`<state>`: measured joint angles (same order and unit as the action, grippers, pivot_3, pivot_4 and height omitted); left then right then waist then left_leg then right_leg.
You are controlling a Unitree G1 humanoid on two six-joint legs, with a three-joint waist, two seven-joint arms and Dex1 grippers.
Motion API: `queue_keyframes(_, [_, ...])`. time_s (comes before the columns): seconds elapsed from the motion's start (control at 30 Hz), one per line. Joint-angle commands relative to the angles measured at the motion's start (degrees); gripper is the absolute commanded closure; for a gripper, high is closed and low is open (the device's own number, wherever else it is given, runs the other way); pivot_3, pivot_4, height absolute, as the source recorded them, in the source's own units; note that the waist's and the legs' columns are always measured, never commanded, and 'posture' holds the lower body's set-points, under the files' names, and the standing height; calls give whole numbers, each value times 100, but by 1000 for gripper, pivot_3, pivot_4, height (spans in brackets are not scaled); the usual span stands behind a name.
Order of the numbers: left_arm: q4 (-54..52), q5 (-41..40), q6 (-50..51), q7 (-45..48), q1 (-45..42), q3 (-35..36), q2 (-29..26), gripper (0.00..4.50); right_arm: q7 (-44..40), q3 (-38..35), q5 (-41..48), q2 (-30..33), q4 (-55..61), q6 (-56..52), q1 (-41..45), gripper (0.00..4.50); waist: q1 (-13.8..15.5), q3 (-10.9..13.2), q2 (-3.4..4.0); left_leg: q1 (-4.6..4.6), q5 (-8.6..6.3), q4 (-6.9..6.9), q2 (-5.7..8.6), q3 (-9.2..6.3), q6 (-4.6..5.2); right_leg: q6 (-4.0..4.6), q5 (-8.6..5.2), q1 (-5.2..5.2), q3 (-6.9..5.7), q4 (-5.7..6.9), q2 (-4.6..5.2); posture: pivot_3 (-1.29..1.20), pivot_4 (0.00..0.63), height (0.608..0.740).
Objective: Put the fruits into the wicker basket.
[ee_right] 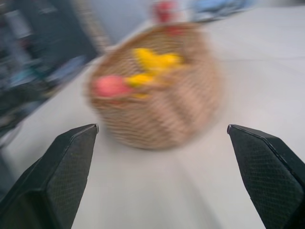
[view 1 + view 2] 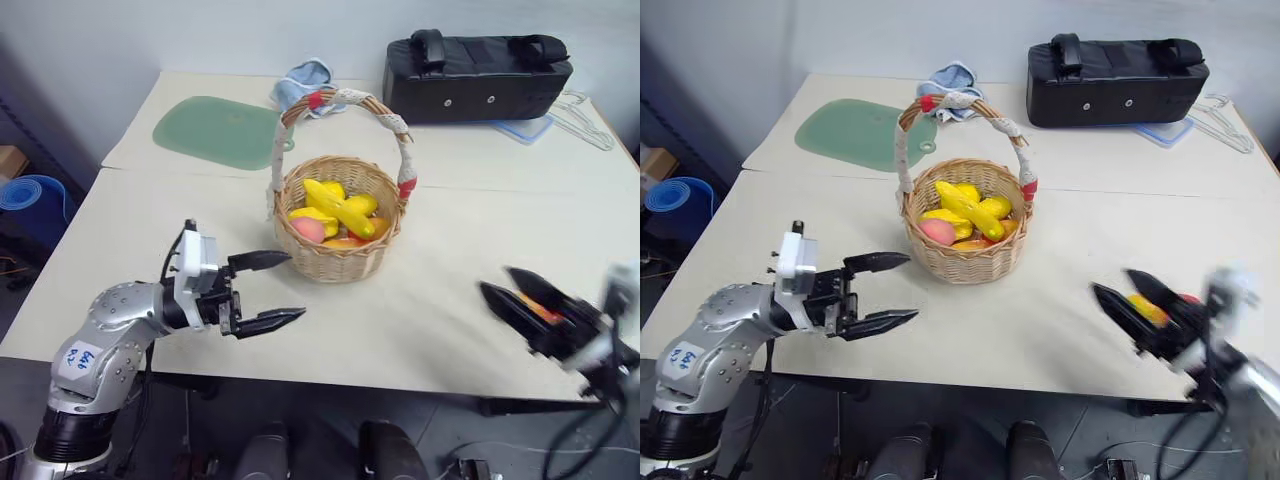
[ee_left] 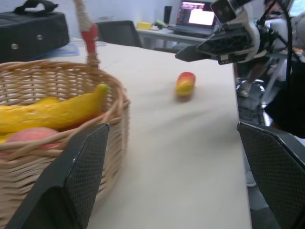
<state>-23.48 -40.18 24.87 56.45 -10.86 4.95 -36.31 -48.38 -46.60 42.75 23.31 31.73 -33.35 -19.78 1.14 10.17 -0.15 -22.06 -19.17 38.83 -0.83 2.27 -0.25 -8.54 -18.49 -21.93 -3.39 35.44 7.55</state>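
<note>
Big cream table [image 2: 450, 330] against a pale wall. The wicker basket [image 2: 338, 262] sits mid-table with a banana [image 2: 340, 208] and a peach [image 2: 307, 229] inside; one mango [image 3: 185, 84] lies loose on the table near the right gripper [image 2: 505, 289]. Behind: black bag [image 2: 476, 75], green mat [image 2: 215, 130], blue cloth [image 2: 304, 82]. Left gripper [image 2: 282, 290] hangs beside the basket. Both sets of fingers spread wide, nothing in them.

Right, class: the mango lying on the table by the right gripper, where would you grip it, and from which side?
Across its narrow middle, from above, with the right gripper, which is open beside it. The mango lies flat on the table, apart from the wicker basket, so its long rounded sides look free.
</note>
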Motion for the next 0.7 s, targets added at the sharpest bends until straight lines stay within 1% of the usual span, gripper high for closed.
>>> queue_keyframes(0.03, [160,160,-244,240,-155,-145,14,0,-851,-741,-791,-239,-547,2192,-833,11,0,0,0,2,0,2,-1,3,0,0,0,3,3,-5,-4,0,150,740])
queue_keyframes(0.1, [383,278,-334,358,-343,-255,29,0,-1154,-892,-1077,-443,-1075,3083,-1354,11,-15,1,0,24,4,-4,-5,15,0,7,-4,32,8,-56,-9,0,150,740])
queue_keyframes(0.17, [552,349,-397,476,-496,-339,34,0,-1325,-825,-1334,-580,-1538,3809,-1676,11,-19,3,-4,86,4,-49,-5,28,0,10,-5,71,26,-73,-9,0,150,740])
queue_keyframes(0.23, [671,333,-353,556,-625,-385,32,0,-1435,-739,-1598,-655,-2090,4580,-1885,11,-70,2,-2,115,5,-75,-5,35,-1,12,-6,87,40,-86,-8,0,150,740])
queue_keyframes(0.33, [762,393,-412,595,-709,-383,44,0,-1306,-702,-1702,-606,-2628,5162,-1956,11,-167,-3,6,118,5,-83,-7,17,-4,13,-6,76,59,-83,-6,0,150,740])
queue_keyframes(0.43, [838,453,-470,538,-714,-299,38,0,-1231,-613,-1662,-330,-2855,5446,-1851,11,-219,-3,8,119,5,-83,-12,20,-6,14,-7,71,63,-78,-4,0,150,740])
queue_keyframes(0.47, [855,456,-475,534,-690,-275,31,0,-1349,-513,-1744,-47,-2889,5577,-1765,11,-230,-4,9,119,5,-83,-12,20,-7,14,-7,71,63,-78,-2,0,150,740])
queue_keyframes(0.57, [820,523,-541,637,-614,-329,-22,0,-1504,-152,-1873,1009,-2970,5261,-1252,11,-296,-3,9,128,5,-81,-14,30,-5,14,-6,76,73,-78,7,0,150,740])
queue_keyframes(0.63, [803,563,-570,666,-626,-364,-32,0,-1616,97,-1929,1537,-3128,5175,-965,11,-265,-2,7,155,3,-83,-10,54,1,13,-3,92,85,-78,10,0,150,740])
queue_keyframes(0.7, [772,594,-592,667,-658,-379,-31,0,-1788,470,-1996,2195,-3368,4956,-442,11,-236,-1,5,169,2,-87,-18,36,-6,21,-8,110,68,-83,-1,0,150,740])
